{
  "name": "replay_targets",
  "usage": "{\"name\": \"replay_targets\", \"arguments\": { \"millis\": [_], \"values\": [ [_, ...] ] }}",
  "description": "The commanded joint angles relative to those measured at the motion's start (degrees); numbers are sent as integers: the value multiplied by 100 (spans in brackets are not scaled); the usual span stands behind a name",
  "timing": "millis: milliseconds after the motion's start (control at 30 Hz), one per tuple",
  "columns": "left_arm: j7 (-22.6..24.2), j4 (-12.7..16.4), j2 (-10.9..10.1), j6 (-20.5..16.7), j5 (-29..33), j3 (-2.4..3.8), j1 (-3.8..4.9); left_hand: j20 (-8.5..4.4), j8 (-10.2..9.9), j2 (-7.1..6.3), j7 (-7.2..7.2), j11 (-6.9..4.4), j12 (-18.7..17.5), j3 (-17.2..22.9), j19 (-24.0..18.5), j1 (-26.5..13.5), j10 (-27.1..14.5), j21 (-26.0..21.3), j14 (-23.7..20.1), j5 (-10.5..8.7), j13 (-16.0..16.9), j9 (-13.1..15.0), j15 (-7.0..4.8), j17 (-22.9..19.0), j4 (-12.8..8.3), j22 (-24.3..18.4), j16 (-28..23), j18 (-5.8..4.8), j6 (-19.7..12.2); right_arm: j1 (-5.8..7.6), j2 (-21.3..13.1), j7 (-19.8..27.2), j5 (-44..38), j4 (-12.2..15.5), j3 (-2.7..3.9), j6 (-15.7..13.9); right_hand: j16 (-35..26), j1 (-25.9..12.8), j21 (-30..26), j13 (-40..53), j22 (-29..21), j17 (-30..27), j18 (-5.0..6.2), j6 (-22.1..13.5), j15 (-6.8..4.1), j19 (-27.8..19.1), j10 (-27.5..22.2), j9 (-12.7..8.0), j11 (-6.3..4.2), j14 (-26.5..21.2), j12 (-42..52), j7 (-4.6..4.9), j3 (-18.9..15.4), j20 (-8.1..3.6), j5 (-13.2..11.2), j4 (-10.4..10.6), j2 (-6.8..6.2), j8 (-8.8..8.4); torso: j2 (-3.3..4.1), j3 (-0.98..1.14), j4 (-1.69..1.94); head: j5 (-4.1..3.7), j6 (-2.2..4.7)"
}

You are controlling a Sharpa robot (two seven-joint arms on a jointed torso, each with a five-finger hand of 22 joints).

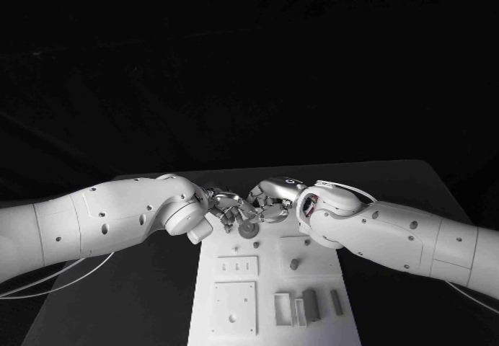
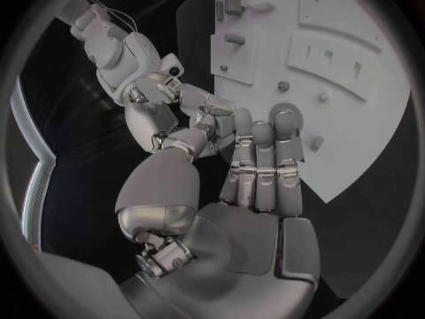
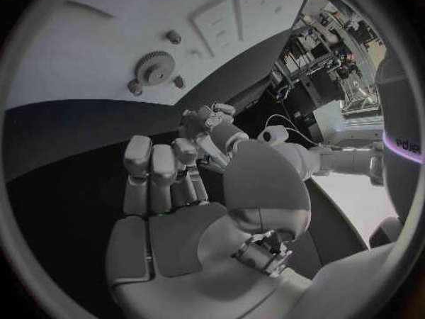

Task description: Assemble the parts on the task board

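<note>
Head view showed the gear (image 1: 249,230) at six o'clock just below both hands, left hand (image 1: 221,203) and right hand (image 1: 268,202), whose grips I cannot tell.

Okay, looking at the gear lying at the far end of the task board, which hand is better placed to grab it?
Probably the left hand: its fingertips hang right over the gear, covering part of it. The right hand sits beside the left hand, over the far end of the task board.

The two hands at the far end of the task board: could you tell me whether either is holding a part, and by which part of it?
It cannot be told. The left hand and right hand meet above a gear on the task board, fingers curled together; no held part shows.
</note>
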Motion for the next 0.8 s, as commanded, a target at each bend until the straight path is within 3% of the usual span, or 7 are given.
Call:
{"name": "replay_targets", "arguments": {
  "millis": [33,467,567,800],
  "values": [
    [19,24,3,-55,-5,8,8,-9,27,20,-3,6,24,61,31,103,39,31,2,18,12,3,-37,-13,-17,41,47,242,366,-4,15,-26,-74,-9,0,121,-5,-49,6,-10,59,-12,305,205,-50,7,-41,9,2,13,35,161,3,-39,-7,-25,10,28,1,-2,-1,-2,0],
    [-6,-9,0,-67,89,8,7,-22,1,144,-28,-7,44,767,43,583,68,33,-37,29,32,4,-39,-157,-67,102,177,188,455,-11,39,-81,-105,-74,0,183,-6,-70,3,-16,57,-2,305,218,-56,8,-41,13,-3,21,37,156,4,-39,-7,-22,22,28,1,-6,2,-36,8],
    [-13,-31,2,-83,122,8,8,-23,-5,155,-33,-7,41,919,38,663,70,33,-51,32,30,8,-36,-198,-71,110,209,175,470,-11,40,-82,-106,-77,0,187,-5,-74,2,-18,57,2,305,219,-57,9,-41,13,-4,24,38,156,4,-39,-7,-21,24,27,0,4,-1,-30,12],
    [-15,-26,0,-79,175,8,8,-24,-9,177,-34,-6,37,1030,26,727,71,30,-66,33,26,16,-34,-237,-83,114,238,164,474,-12,44,-84,-107,-79,0,192,-6,-78,2,-19,56,-3,305,222,-58,9,-41,13,-5,21,38,154,6,-39,-7,-21,30,27,1,0,0,-34,18]
  ]
}}
